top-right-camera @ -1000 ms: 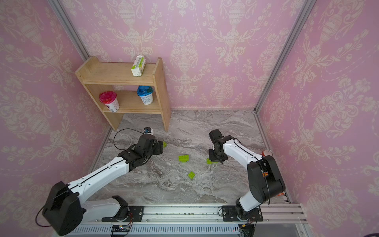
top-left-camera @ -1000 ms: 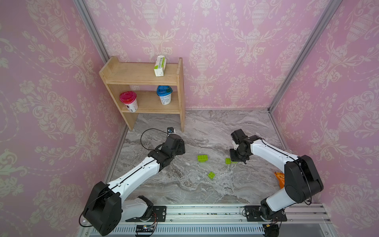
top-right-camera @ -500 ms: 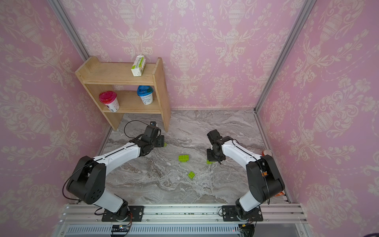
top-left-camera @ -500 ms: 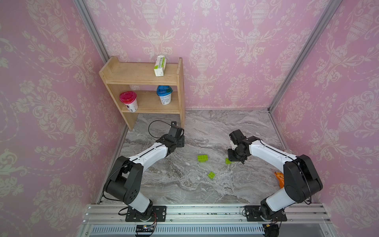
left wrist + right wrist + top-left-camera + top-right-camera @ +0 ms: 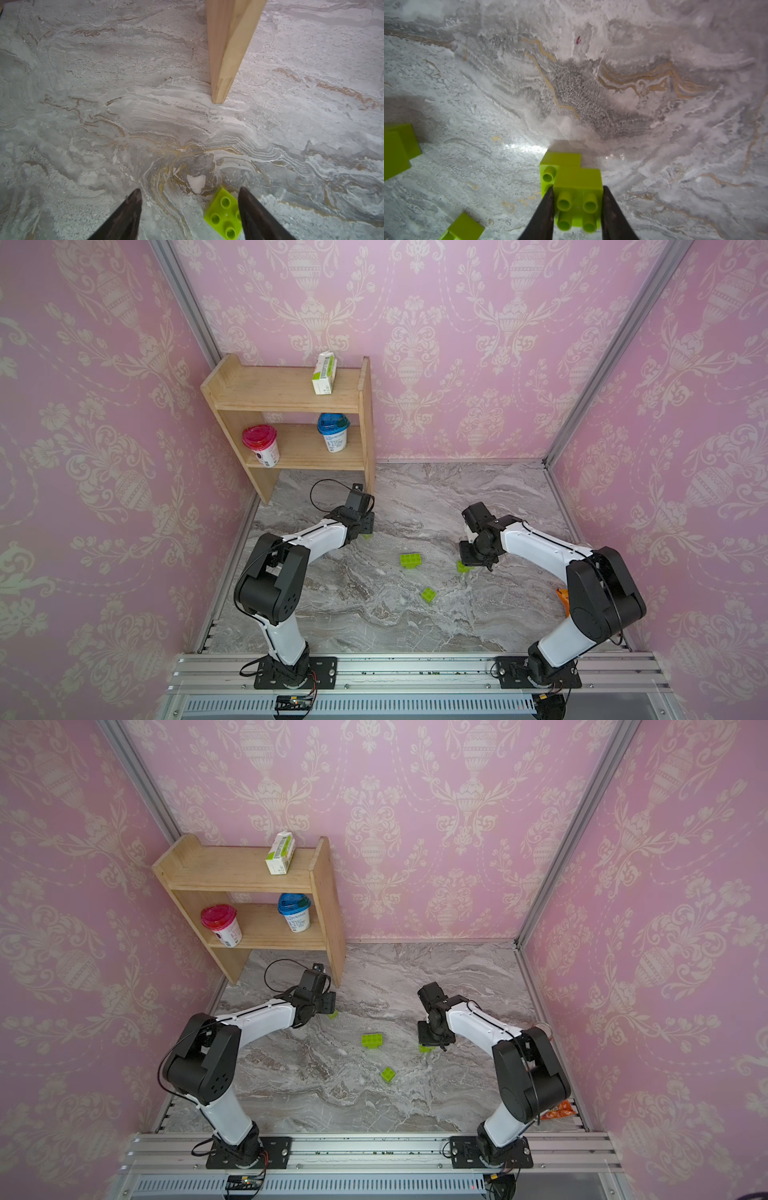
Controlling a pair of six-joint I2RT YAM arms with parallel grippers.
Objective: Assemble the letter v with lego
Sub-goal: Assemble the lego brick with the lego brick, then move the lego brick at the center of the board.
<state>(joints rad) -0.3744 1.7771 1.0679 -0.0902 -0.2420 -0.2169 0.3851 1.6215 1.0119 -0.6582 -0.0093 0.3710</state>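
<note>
Nearest the rail, found loose on the surface: one square brick. Beyond it, near the long brick, pinched a stepped pair of bricks across smooth side walls in the right hand. Farthest, by the shelf leg, poised the left hand spread astride a flat-lying brick, not gripping. Judged light, rigid, slick-sided; best taken on opposite flat walls, studs left clear.

Print on the carton, red-lidded cup and blue-lidded cup on the wooden shelf is too small to read.
</note>
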